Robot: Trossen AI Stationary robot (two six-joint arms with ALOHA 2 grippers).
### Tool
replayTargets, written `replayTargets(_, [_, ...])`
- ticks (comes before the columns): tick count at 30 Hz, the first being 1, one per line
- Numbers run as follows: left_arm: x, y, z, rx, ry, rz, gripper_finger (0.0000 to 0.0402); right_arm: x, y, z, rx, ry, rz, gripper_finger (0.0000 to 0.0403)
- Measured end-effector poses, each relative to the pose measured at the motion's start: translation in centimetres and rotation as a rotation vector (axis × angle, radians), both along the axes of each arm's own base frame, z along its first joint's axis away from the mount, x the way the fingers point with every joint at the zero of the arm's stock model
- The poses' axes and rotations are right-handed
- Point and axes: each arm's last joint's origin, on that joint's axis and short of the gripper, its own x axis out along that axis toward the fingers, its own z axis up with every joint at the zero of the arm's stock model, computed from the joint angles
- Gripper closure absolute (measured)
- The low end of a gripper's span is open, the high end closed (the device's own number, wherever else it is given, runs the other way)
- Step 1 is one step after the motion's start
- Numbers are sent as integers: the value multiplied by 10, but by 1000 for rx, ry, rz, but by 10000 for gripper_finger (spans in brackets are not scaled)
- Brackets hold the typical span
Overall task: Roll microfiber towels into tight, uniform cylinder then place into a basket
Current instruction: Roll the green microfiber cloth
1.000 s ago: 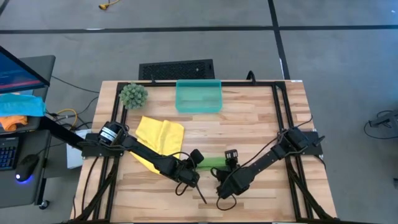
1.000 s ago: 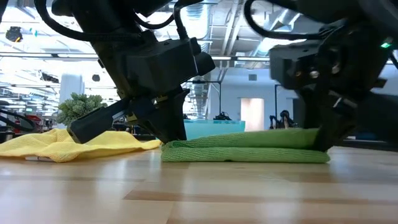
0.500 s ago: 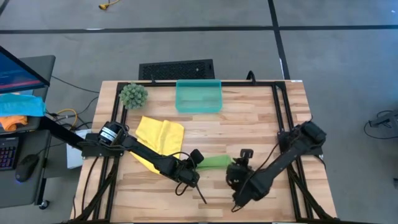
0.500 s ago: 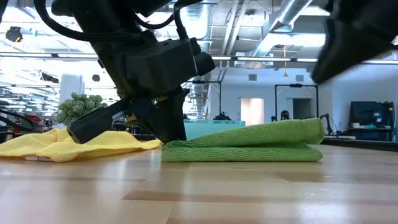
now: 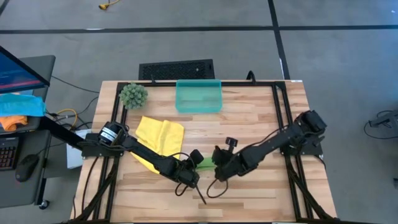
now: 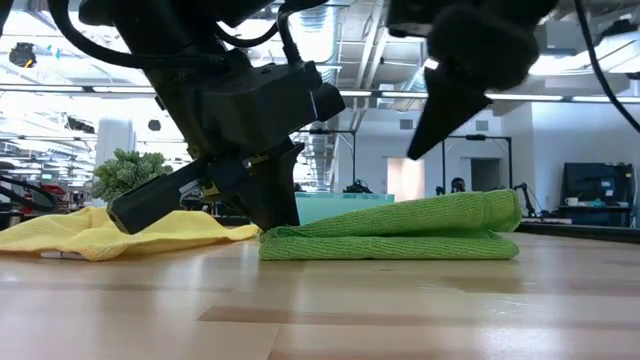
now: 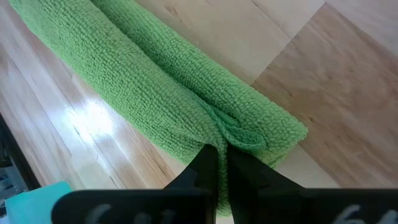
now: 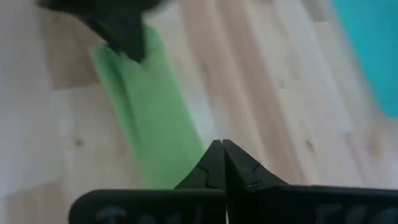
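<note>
The lime green towel (image 6: 400, 230) lies rolled up on the table near its middle front, also seen in the high view (image 5: 205, 163). My left gripper (image 7: 219, 163) is shut on its left end. My right gripper (image 6: 418, 148) hangs shut a little above the roll's middle and touches nothing; its wrist view shows the closed tips (image 8: 219, 149) over the green cloth. The yellow towel (image 5: 160, 134) lies crumpled flat on the table at the left. The teal basket (image 5: 199, 96) stands at the far edge. My left gripper pinches the green roll's end (image 7: 233, 132) between its two fingers, at the fold where the layers meet. The fingers slant down from the table's left, roughly along the roll. The roll lies on the table along its whole length.
A round green spiky plant ball (image 5: 133, 94) stands at the far left, next to the basket. Black rails (image 5: 283, 112) run along the table's sides. Bare wood (image 5: 249, 118) lies between the roll and the basket.
My right gripper has let go of the green roll's right end and lifted clear. It swung out toward the near right, then came back over the roll with its fingers together. The freed end of the roll has sprung up a little. My left gripper has kept its hold.
</note>
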Motion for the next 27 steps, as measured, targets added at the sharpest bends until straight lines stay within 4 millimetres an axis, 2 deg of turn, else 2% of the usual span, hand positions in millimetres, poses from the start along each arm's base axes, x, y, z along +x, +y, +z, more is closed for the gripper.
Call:
replayTargets(7, [0,0,0,3,-2,1,395,7,-6,-2,125,26,50,396])
replayTargets(15, [0,1,0,20,-11,7,395,3,-14,-26,198,24,65,397])
replayTargets(18, [0,1,0,22,-12,7,395,5,-16,-28,227,6,68,400])
replayTargets(27, [1,1,0,37,-20,13,395,-3,-18,-49,289,59,89,400])
